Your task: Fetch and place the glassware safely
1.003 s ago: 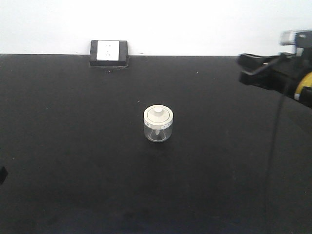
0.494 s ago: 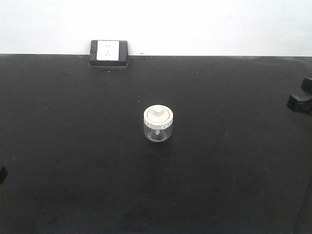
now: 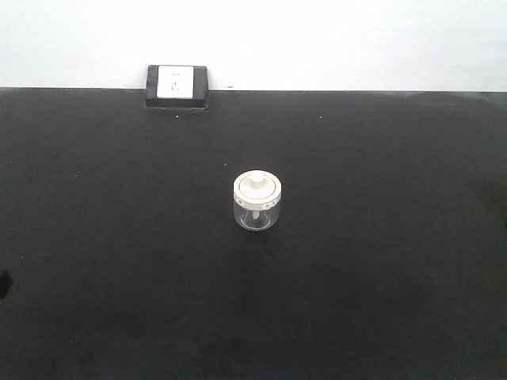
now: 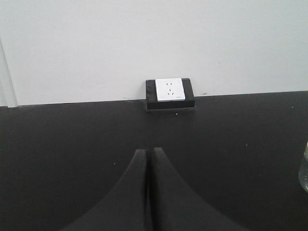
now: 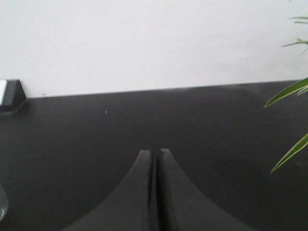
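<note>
Front view: jar (image 3: 257,201) stands upright mid-desk (image 3: 119,261), lid (image 3: 257,188) knob pointing up, well in front of the socket box (image 3: 177,85). Left gripper (image 4: 147,159) and right gripper (image 5: 155,159) each pinched closed, holding nothing.

From my wrists, the glass jar (image 4: 304,168) is cut off at three o'clock on the left view and at eight o'clock on the right, the socket box (image 5: 10,95) is clipped at nine, and only leaf tips (image 5: 288,91) enter at three.
</note>
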